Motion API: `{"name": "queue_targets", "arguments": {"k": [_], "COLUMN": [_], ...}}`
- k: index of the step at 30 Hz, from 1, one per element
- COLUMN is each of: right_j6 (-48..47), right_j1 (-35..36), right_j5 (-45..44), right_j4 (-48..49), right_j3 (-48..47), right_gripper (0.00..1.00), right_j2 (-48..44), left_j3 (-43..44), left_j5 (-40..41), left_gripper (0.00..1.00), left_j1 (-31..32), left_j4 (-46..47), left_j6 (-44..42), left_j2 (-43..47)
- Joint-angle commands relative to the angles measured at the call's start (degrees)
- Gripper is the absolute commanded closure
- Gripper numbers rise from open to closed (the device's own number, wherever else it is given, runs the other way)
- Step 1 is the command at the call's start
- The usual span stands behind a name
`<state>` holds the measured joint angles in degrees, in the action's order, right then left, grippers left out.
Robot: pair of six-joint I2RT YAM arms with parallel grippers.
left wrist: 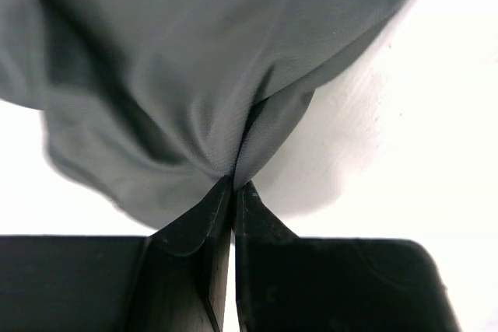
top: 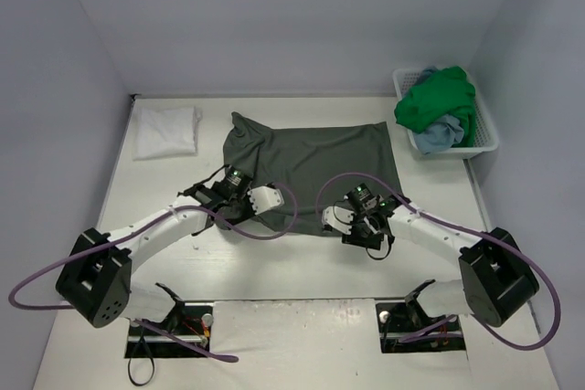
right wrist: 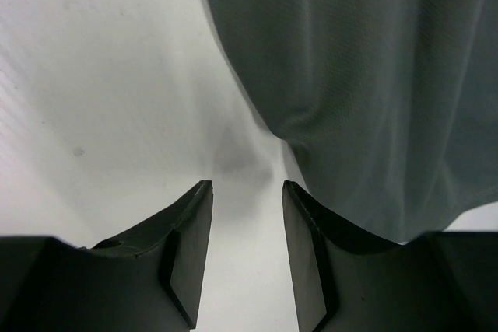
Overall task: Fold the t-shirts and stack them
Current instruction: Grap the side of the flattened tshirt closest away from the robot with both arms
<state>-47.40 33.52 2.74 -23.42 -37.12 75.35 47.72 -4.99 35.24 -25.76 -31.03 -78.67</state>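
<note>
A dark olive-grey t-shirt [top: 315, 166] lies spread in the middle of the table. My left gripper [top: 236, 207] is at its near left edge. In the left wrist view the gripper [left wrist: 233, 184] is shut on a pinched fold of the grey cloth [left wrist: 194, 68], which bunches up from the fingertips. My right gripper [top: 358, 224] is at the shirt's near edge. In the right wrist view it [right wrist: 247, 184] is open over bare table, with the grey shirt's edge [right wrist: 366, 99] just beside its right finger [right wrist: 307, 231]. A folded white t-shirt [top: 166, 130] lies at the far left.
A white slatted basket [top: 480, 139] stands at the back right, holding a bright green shirt [top: 439, 102] on top of a light blue one [top: 437, 137]. Walls close in the table on the left, back and right. Purple cables [top: 274, 226] loop beside both arms.
</note>
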Motion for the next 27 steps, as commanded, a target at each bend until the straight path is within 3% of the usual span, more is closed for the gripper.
{"name": "queue_targets", "arguments": {"k": [1,13,20,27], "right_j6": [0.81,2.31,2.75,2.4], "right_j1": [0.76,1.11,1.64,1.73], "right_j5": [1.21,1.92,1.83,1.65], "right_j4": [-0.14,5.13,7.69,8.21], "right_j3": [-1.9,-2.34,-2.6,-3.13], "right_gripper": [0.61,0.61,0.61,0.63], "right_j2": [1.37,3.4,7.35,8.76], "left_j3": [4.83,8.35,11.51,10.81], "left_j5": [-1.6,-3.26,-8.36,-9.6], "left_gripper": [1.0,1.0,1.0,1.0], "left_j1": [-0.09,-2.11,-10.71,-12.13], "left_j4": [-3.76,-5.97,-7.64,-7.73], "left_j6": [0.79,1.05,1.14,0.44], "left_j2": [4.13,7.65,8.27,8.71]}}
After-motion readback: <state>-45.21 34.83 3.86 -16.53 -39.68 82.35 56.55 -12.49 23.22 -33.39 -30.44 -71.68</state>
